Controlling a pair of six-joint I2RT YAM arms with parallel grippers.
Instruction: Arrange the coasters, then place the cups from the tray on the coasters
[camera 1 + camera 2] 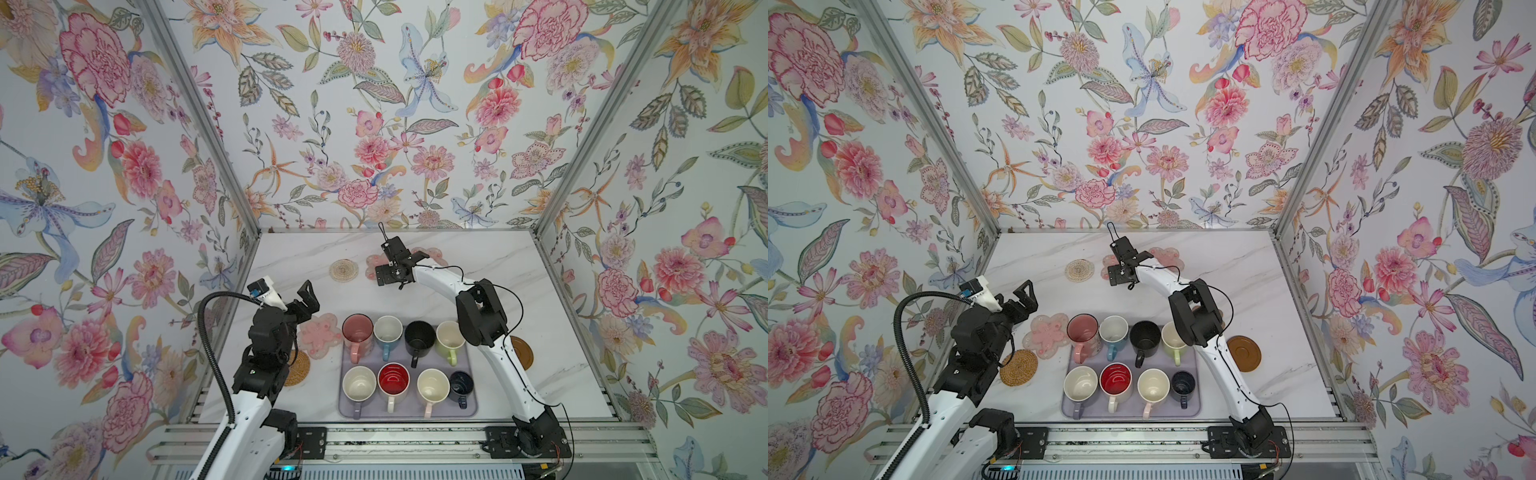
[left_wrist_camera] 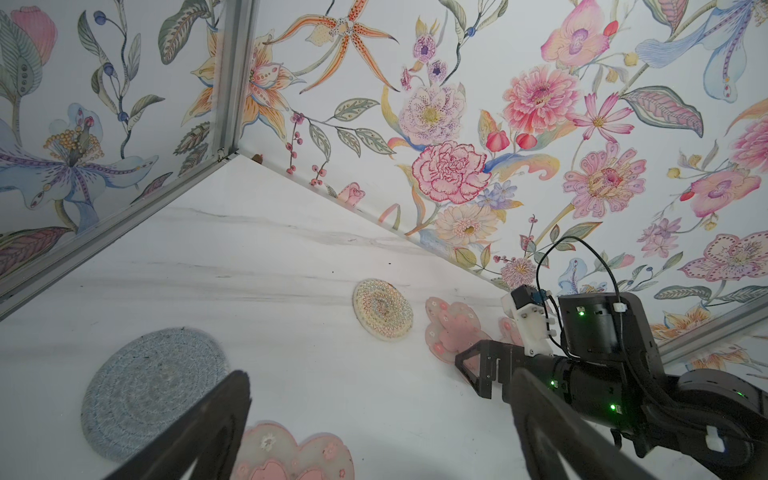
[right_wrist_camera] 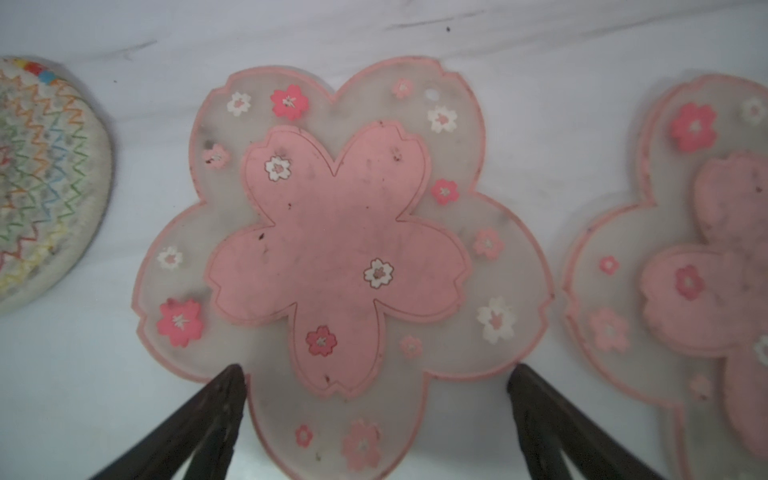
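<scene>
The lavender tray [image 1: 409,411] [image 1: 1127,411] near the table's front holds several cups, among them pink [image 1: 357,328], black [image 1: 419,334] and red-inside [image 1: 393,380] ones. My right gripper [image 1: 384,262] [image 3: 377,370] is open, low over a pink flower coaster [image 3: 345,249] at the far middle, one petal between its fingertips. A second flower coaster [image 3: 706,270] and a zigzag-stitched round coaster [image 3: 41,183] [image 1: 343,270] flank it. My left gripper [image 1: 309,299] [image 2: 380,378] hangs open and empty above another flower coaster [image 1: 318,334] and a grey knitted coaster [image 2: 153,392].
A rattan coaster [image 1: 297,368] lies under my left arm, left of the tray. A brown wooden disc [image 1: 1244,353] lies right of the tray, beside my right arm. Flowered walls close the table on three sides.
</scene>
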